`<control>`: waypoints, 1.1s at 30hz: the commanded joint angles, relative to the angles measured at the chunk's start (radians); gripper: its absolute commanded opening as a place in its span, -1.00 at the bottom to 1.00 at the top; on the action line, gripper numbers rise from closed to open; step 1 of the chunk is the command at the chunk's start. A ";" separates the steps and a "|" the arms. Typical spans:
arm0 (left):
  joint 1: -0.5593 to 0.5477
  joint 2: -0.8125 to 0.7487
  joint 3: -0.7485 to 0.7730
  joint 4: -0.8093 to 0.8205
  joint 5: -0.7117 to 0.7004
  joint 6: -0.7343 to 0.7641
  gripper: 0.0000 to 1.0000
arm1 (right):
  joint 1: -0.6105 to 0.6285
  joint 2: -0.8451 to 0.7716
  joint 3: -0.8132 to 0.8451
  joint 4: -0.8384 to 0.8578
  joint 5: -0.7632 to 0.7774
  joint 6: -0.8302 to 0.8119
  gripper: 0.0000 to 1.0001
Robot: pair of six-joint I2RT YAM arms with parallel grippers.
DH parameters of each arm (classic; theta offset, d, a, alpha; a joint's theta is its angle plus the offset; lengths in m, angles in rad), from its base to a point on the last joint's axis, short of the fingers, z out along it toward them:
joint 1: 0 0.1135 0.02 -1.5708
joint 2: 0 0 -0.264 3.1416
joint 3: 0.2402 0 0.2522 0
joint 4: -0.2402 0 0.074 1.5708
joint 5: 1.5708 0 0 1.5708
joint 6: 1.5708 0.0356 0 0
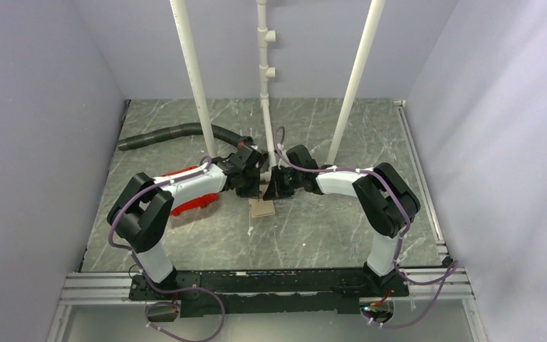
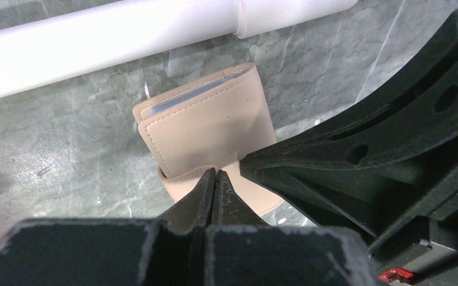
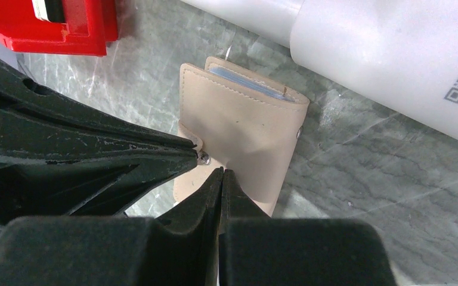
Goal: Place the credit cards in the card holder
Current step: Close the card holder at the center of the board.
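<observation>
Progress: near-complete, judged | card holder [image 2: 209,128] folded at mid-table, just near of white pipe [image 2: 113,42] | credit cards [image 2: 188,95] show edge-on inside | left gripper [image 2: 214,179], right gripper [image 3: 222,176]: jaws together, tips on near flap | remaining: snap, fastening indeterminate

Overhead view evenly lit, soft; brighter patch on right wall [image 1: 513,107]. Desk [image 1: 313,235] mid-toned, shadows on it faint, soft-edged. My wrist views dimmer, greyish. White pipe [image 3: 393,59] glares, nearly blown out. My left pincer [image 2: 214,179] and right pincer [image 3: 222,179] close to lens: black, soft-focus, little detail. Stitching on card holder [image 2: 209,125] sharp. Faint sheen on desk near it.
</observation>
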 commanded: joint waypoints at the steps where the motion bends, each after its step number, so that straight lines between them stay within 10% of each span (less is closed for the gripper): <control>1: -0.008 0.014 0.040 0.044 0.008 -0.022 -1.00 | 0.020 0.026 -0.026 -0.019 0.054 -0.013 -0.95; 33: -0.043 0.060 -0.052 0.106 0.136 -0.059 -1.00 | 0.022 0.030 -0.037 -0.012 0.042 -0.002 -0.98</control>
